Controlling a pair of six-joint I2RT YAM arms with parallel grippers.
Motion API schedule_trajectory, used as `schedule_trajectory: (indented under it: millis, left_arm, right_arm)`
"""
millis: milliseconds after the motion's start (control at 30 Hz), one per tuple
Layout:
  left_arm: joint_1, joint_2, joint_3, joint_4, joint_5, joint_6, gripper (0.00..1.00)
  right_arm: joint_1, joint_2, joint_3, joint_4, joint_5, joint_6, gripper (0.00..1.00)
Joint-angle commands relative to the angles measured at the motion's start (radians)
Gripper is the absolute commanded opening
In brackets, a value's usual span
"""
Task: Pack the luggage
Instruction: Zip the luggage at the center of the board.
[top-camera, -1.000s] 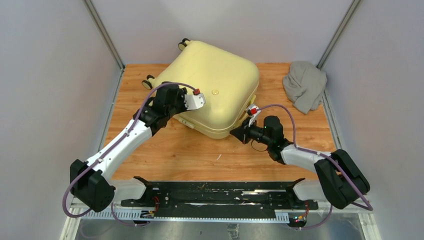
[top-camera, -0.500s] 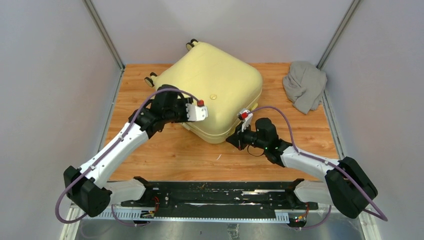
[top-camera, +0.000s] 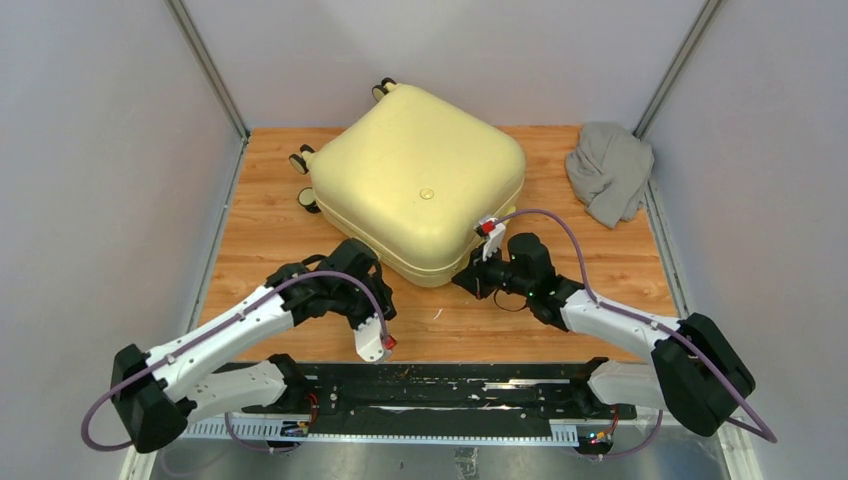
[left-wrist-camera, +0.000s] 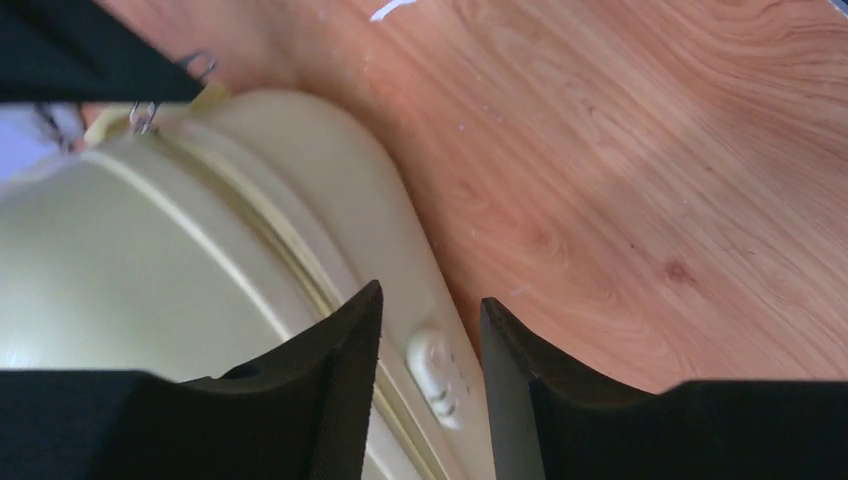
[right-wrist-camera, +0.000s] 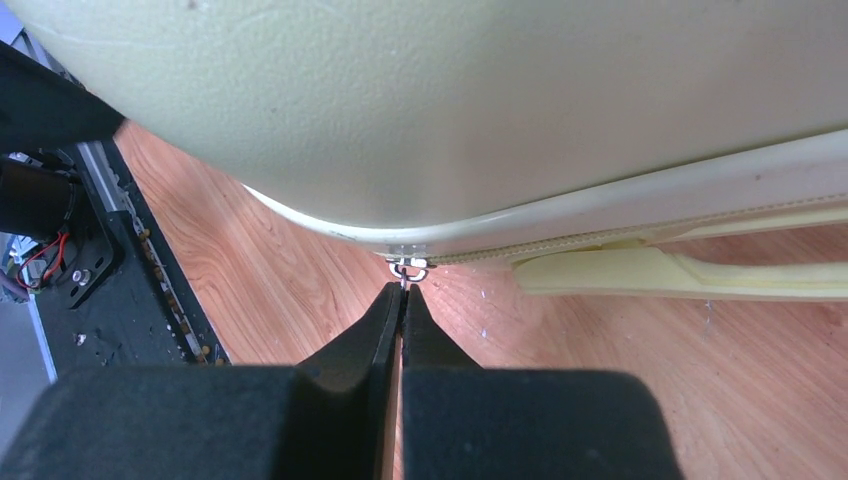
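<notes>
The luggage (top-camera: 420, 180), a pale yellow hard-shell suitcase, lies shut and flat on the wooden table with its wheels (top-camera: 300, 160) at the far left. My right gripper (top-camera: 468, 281) is at its near corner, shut on the small metal zipper pull (right-wrist-camera: 411, 268) under the shell's rim (right-wrist-camera: 450, 100). My left gripper (top-camera: 365, 268) is open beside the case's front left side. In the left wrist view its jaws frame a white lock (left-wrist-camera: 438, 378) on the shell (left-wrist-camera: 150, 260), with nothing between them.
A crumpled grey cloth (top-camera: 608, 170) lies at the table's far right corner. The black base rail (top-camera: 430, 385) runs along the near edge. Grey walls close in both sides. A pale yellow side handle (right-wrist-camera: 680, 275) juts out to the right of the zipper pull.
My left arm has come off the suitcase's top and swung down to its front side. The suitcase has shifted nearer and turned a little. The right gripper stays shut at the corner.
</notes>
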Motion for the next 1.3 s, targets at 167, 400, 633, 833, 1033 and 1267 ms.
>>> schedule_trajectory:
  millis: [167,400,633,833,1033,1267]
  left_arm:
    - [-0.060,0.141,-0.029,0.328,-0.020,0.181,0.27]
    - [-0.070,0.199,-0.095,0.554,-0.027,0.244,0.17]
    - [-0.089,0.276,-0.044,0.637,-0.065,0.187,0.12]
    - [-0.101,0.296,-0.039,0.688,-0.073,0.179,0.09]
    - [-0.145,0.298,-0.025,0.702,-0.083,0.135,0.09]
    - [-0.161,0.171,0.016,0.341,-0.074,0.051,0.23]
  right_arm:
    - [0.021,-0.026,0.022,-0.069,0.040,0.005,0.00]
    - [0.057,-0.054,0.029,-0.090,0.067,-0.015,0.00]
    - [0.142,-0.044,0.064,-0.117,0.117,-0.042,0.00]
    - [0.253,-0.016,0.113,-0.122,0.152,-0.050,0.00]
    - [0.304,0.066,0.175,-0.107,0.146,-0.045,0.00]
    - [0.305,0.085,0.179,-0.096,0.333,0.021,0.00]
